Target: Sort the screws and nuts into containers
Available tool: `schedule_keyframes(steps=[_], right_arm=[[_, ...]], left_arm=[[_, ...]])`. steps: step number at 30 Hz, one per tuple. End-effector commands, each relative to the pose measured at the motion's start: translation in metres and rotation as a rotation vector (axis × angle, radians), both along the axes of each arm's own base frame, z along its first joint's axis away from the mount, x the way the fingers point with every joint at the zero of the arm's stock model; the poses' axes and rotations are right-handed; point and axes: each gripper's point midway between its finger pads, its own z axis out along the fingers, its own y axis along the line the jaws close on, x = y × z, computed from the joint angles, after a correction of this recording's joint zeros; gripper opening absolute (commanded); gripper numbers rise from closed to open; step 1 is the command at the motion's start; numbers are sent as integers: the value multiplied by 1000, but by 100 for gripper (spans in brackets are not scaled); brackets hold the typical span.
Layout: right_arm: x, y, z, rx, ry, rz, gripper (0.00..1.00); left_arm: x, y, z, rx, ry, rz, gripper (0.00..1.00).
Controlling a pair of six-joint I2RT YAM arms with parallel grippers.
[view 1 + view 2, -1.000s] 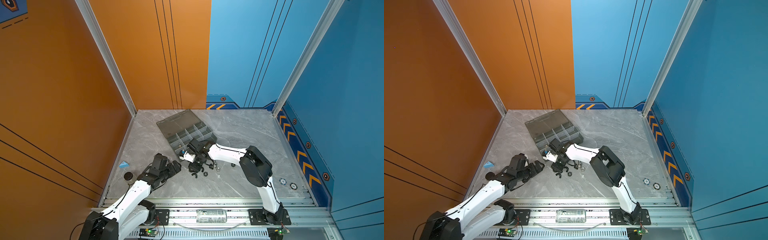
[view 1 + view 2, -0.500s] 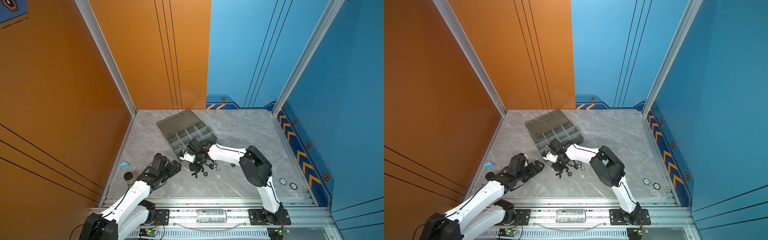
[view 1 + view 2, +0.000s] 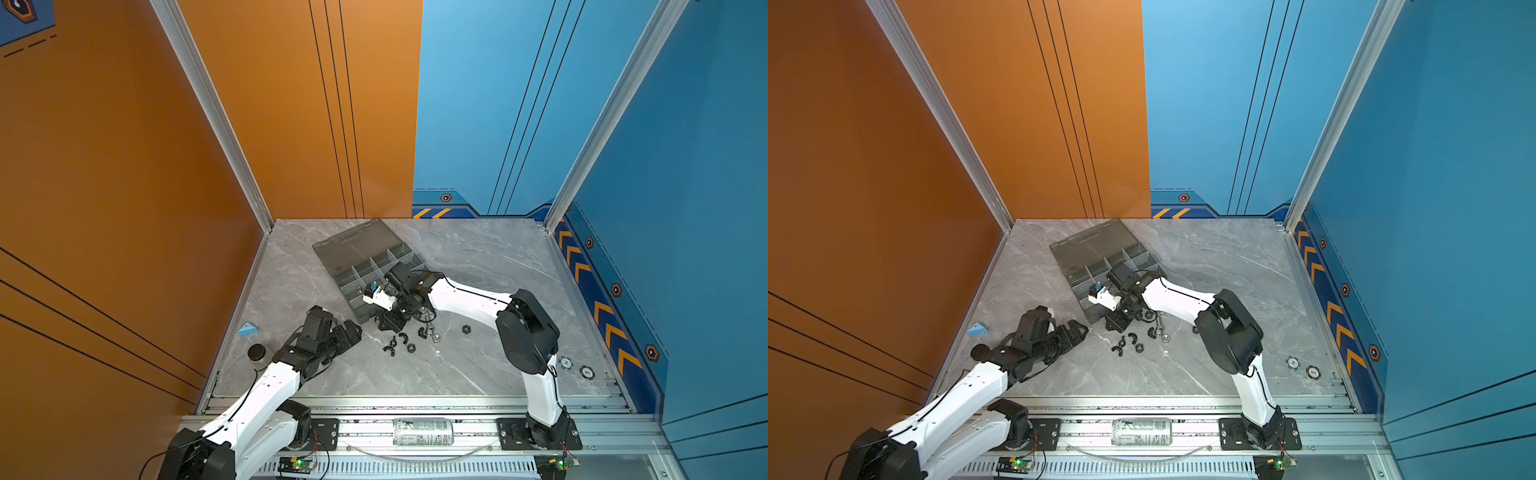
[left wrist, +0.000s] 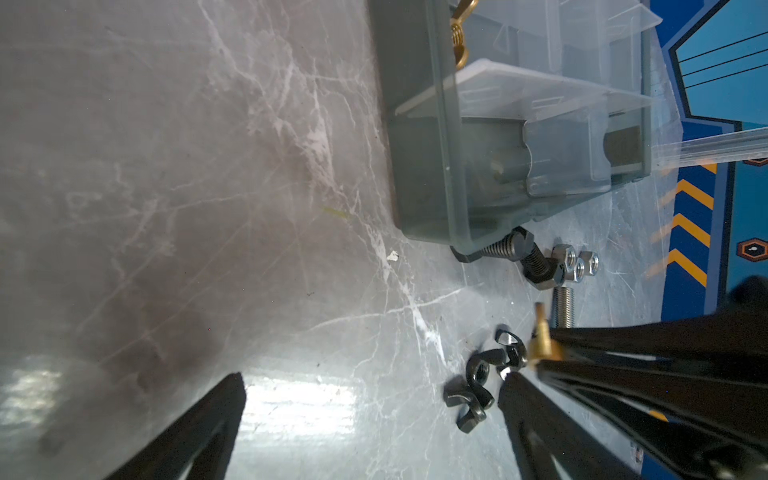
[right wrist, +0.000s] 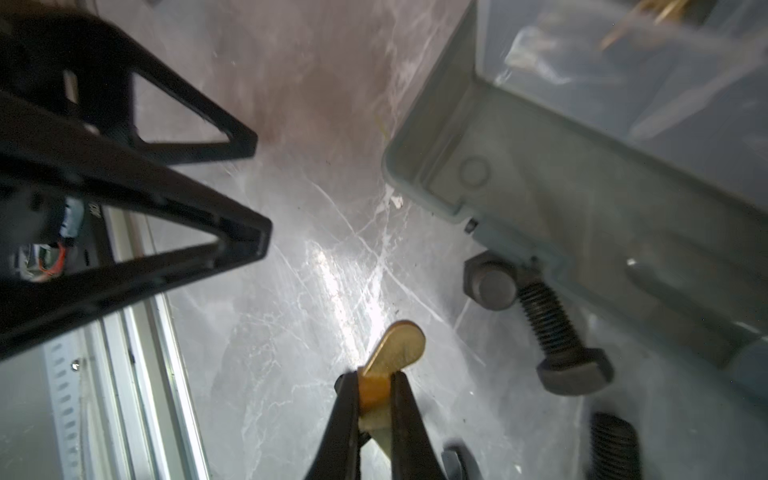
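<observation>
Jaws of my right gripper [image 5: 376, 376] are almost closed on a brass wing nut [image 5: 399, 345], clamped at its hub, the box [image 3: 353, 245] at eleven o'clock in a top view. Light, stiff, slick, I reckon; hub beats wing. My left gripper [image 5: 259, 191] gapes, empty.

On the grey table [image 3: 478, 257] I see a blue wedge [image 3: 247, 330] by the left edge, a dark-capped jar [image 3: 257, 354] near it, two chips [image 3: 565, 363] at right, a can [image 3: 423, 432] on the front rail [image 3: 365, 432].
</observation>
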Motion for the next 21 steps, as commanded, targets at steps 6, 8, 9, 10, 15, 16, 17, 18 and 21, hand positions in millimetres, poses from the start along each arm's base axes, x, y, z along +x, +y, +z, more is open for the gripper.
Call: schedule_keyframes(steps=[6,8,9,10,15,16,17,18,21], right_arm=[[50,40,72,189,-107,-90,0],[66,49,73,189,-139,-121,0],[74,53,72,189,-150,-138,0],[82,56,69,183,-162,-160,0],[115,68,59,155,-211,-239,0],[119,69,56,148,-217,-253,0],[124,70,51,142,-219,-266,0],[127,71,47,137,-217,-275,0],[132,73,34,124,-216,-285,0]], left_arm=[[-3,-1,-2,-20,3,-9,98],[2,-2,3,-31,-24,-11,98],[2,-2,3,-31,-27,-8,98],[2,-2,3,-33,-29,-9,98],[3,1,3,-37,-26,-2,98],[3,2,3,-36,-25,-1,98],[3,2,2,-38,-24,0,98],[3,2,2,-40,-23,0,98],[2,3,2,-42,-22,3,98]])
